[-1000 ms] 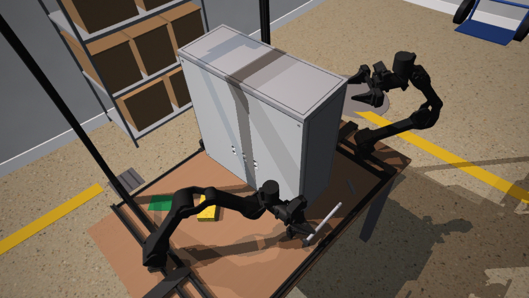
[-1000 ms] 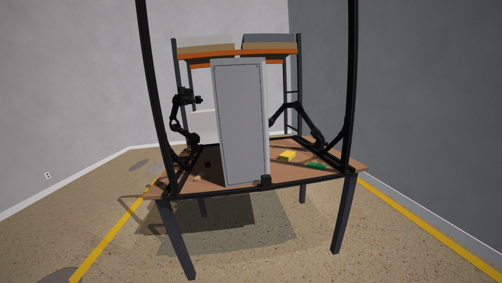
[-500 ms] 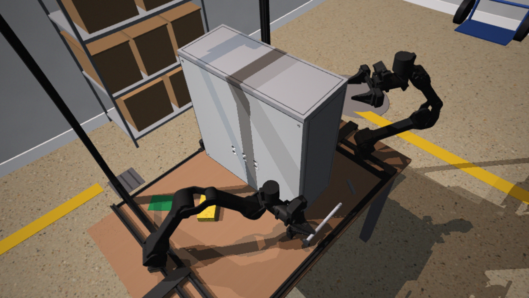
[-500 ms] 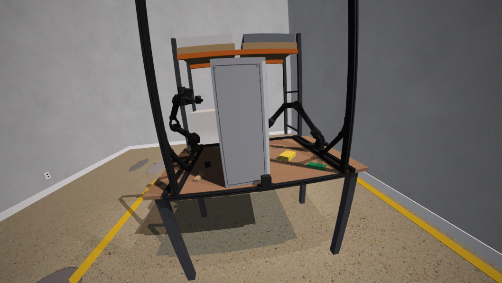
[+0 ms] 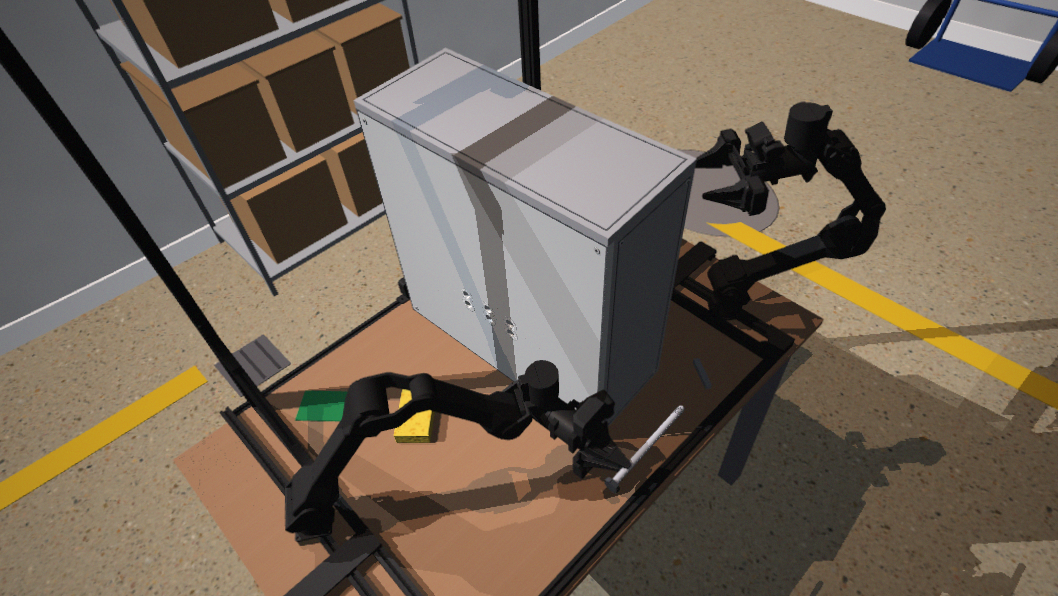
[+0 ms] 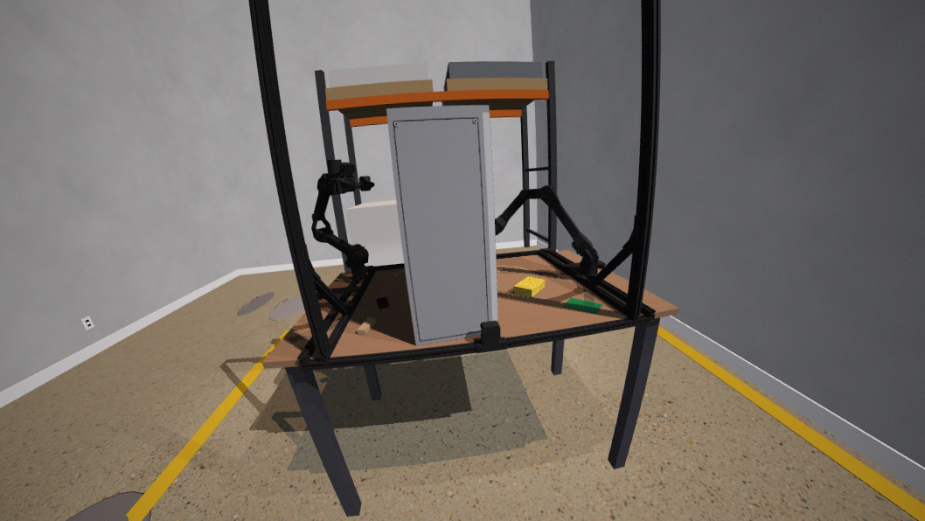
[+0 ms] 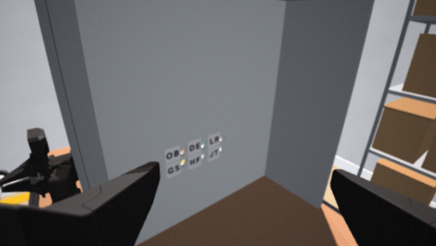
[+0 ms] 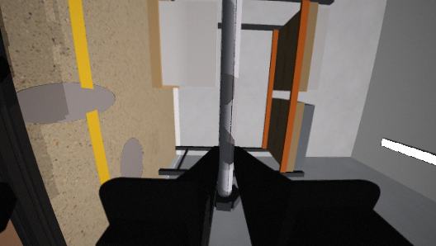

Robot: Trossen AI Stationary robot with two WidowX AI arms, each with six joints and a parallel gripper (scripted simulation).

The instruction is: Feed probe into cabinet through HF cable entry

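Nearest in the top view, the right gripper (image 5: 625,467) (image 8: 225,151) is gripping the probe (image 5: 650,445) (image 8: 228,103), its black, wedge-shaped fingers closing around the shaft near a dark end collar (image 5: 611,485) (image 8: 225,204). The slim, smooth, whitish cylinder is slanting through the air beside the cabinet (image 5: 544,266) (image 6: 443,226) (image 7: 177,82), wholly outside it. Past the arm, a pitted yellow block (image 5: 414,425) (image 6: 529,286) and a flat green piece (image 5: 322,405) (image 6: 582,304) are lying on the wood-grained table (image 6: 511,323) (image 7: 338,224).

The cabinet is standing upright behind them, a matte grey box with crisp edges; inside its recessed side, the label HF (image 7: 195,161) is sitting below DE, between GS and JT, with a small pale spot showing beside it.

Farther off, the left gripper (image 5: 701,179) (image 6: 371,184) (image 7: 245,173) is hovering by that recess, tapered fingers spreading wide and holding nothing. Beyond the cabinet, a metal shelf unit (image 5: 225,193) (image 7: 380,109) is carrying square-cornered brown cartons (image 5: 303,229) (image 7: 406,136).
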